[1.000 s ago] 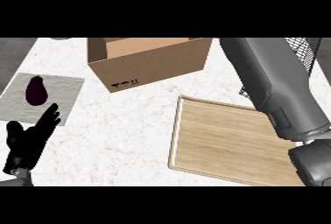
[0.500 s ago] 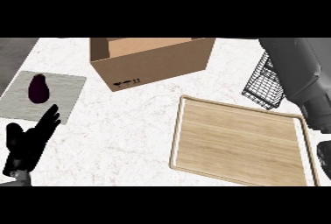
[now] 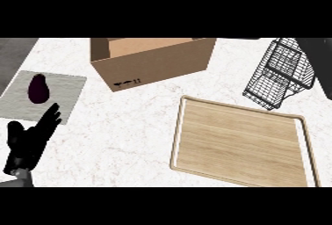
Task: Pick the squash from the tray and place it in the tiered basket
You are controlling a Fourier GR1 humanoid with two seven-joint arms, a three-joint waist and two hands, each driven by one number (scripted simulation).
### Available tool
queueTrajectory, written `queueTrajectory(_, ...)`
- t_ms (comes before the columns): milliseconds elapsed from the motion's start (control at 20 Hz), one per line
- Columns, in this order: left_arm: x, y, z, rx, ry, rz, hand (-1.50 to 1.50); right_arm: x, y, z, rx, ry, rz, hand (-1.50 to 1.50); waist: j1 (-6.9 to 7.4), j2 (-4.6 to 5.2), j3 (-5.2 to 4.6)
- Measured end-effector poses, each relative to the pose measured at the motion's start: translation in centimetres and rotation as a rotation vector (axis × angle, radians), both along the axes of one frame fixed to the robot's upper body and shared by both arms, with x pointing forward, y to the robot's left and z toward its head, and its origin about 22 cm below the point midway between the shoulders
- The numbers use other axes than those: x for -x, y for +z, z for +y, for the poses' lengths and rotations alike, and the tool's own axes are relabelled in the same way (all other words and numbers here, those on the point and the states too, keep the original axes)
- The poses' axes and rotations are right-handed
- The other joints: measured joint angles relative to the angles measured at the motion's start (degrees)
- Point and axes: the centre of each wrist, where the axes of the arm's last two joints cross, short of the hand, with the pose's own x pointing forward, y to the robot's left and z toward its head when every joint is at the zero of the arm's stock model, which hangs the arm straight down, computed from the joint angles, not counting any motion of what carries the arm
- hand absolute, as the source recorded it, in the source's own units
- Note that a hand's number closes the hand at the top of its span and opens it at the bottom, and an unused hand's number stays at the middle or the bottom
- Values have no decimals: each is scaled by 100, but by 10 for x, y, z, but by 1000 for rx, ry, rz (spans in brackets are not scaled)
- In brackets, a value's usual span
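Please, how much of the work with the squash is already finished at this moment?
The wooden tray lies bare, with no squash on it. Whether the black wire tiered basket holds one cannot be told. Nothing is in hand: the left hand rests open at the lower left, and the right hand is out of view. What is left cannot be judged.

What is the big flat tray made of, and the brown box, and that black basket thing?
The tray looks like pale wood with a matte finish: fine grain lines run across it. The box seems to be cardboard, plain brown with an open top and printed marks. The basket looks like thin black metal wire, since you can see the counter through its grid.
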Motion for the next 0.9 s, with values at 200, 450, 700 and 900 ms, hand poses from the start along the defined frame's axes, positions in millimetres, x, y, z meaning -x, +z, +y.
queueTrajectory(200,0,-1,-2,4,1,-2,0,1,17,-14,100,-4,99,150,-2,-11,5)
queueTrajectory(450,-1,-1,-2,5,-1,0,0,3,34,-23,168,9,174,150,2,-12,9)
queueTrajectory(700,-2,-4,0,8,-8,-2,0,4,34,-28,181,5,263,150,18,1,8)
queueTrajectory(900,-3,-2,-1,6,-9,-5,0,6,28,-40,71,-44,339,150,27,5,12)
